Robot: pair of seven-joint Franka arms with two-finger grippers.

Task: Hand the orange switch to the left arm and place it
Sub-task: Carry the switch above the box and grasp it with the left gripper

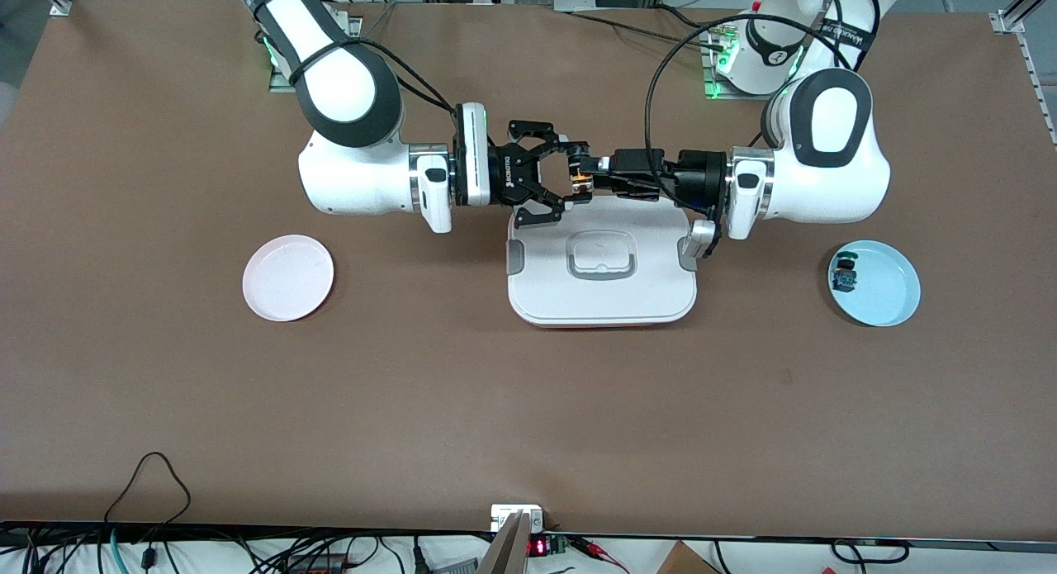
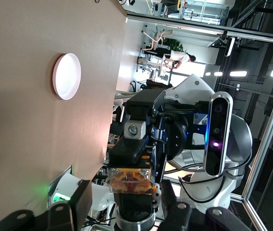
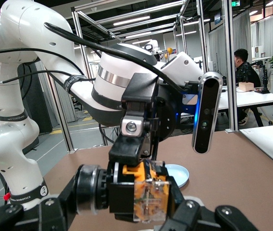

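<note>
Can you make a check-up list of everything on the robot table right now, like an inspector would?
Surface: brown table, flat, no spills seen.
Job's things: orange switch up in the air over the box's edge nearest the robots; box lid on.
Clutter: pink plate toward the right arm's end; blue plate toward the left arm's end, with a small blue-and-green switch on it.
Grippers: left gripper closing on the orange switch; right gripper holding the switch, above the box.
Cables: black cable looping off the left arm; loose wires at the table edge nearest the camera.
Surroundings: metal frames, a seated person.
</note>
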